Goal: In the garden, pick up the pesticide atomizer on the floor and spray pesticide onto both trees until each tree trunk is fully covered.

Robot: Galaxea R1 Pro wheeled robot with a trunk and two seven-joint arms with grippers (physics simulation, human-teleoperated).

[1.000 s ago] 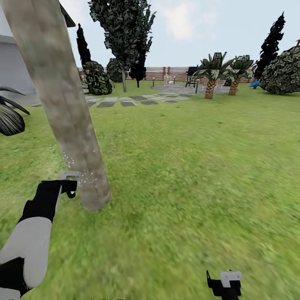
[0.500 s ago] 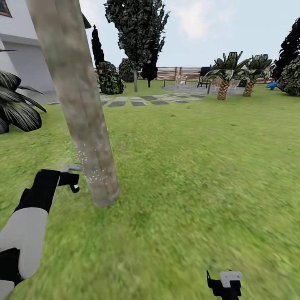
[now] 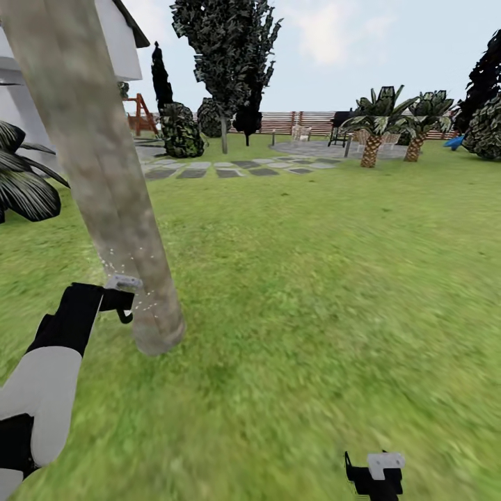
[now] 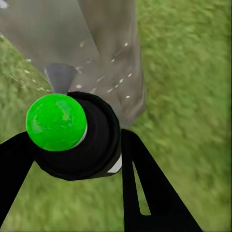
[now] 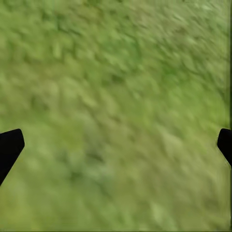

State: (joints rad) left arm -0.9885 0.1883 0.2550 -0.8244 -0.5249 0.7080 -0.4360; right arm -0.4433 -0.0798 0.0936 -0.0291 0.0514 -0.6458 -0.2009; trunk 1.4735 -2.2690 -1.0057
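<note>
Close by, left claw grips cylindrical atomizer; mottled trunk speckled white

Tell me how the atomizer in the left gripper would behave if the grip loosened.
The pesticide atomizer looks a smooth, rigid cylinder, so it would probably slip straight through the left gripper rather than bend. Dropped on the lawn, its round body would likely tip and roll a little, the grass damping it.
</note>
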